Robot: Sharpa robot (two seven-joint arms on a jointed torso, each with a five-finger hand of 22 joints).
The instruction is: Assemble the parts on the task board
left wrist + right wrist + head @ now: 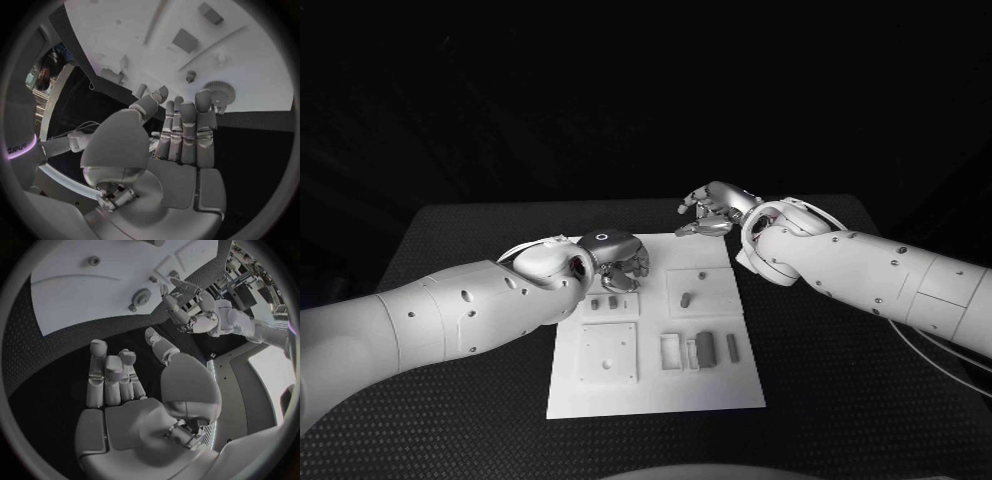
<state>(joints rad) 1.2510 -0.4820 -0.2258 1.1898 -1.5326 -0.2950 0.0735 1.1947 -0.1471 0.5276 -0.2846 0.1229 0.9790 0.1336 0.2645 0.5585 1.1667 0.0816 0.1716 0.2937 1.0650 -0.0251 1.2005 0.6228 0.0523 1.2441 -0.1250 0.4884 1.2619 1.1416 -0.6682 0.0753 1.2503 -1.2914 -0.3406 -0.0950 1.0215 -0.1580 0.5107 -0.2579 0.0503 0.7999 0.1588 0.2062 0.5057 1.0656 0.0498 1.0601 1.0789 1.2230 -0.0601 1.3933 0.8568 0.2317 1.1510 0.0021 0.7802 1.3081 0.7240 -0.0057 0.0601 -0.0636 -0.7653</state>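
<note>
- The left robot hand [615, 258] hovers over the far left part of the white board [733, 385], fingers curled and close together, holding nothing as far as its own wrist view shows.
- The right robot hand [713, 210] hangs just past the board's far right corner, above the desk [473, 400]; its fingers are partly curled, and its wrist view shows an empty palm.
- Just below the left robot hand's fingertips [203, 95] sits a round toothed part [220, 91], near the board's edge, with a small peg [190, 76] just beside it.
- Toward the robot from the left robot hand lie three small pieces [603, 301] in a recess, and further on a row of upright blocks [697, 350].
- My read: the step in hand is reaching for the toothed part. To do it well, the fingers should spread before coming down, close on the rim from opposite sides, and lift straight up so the peg is not knocked.
- The right robot hand is best kept clear of the board's edge meanwhile.
</note>
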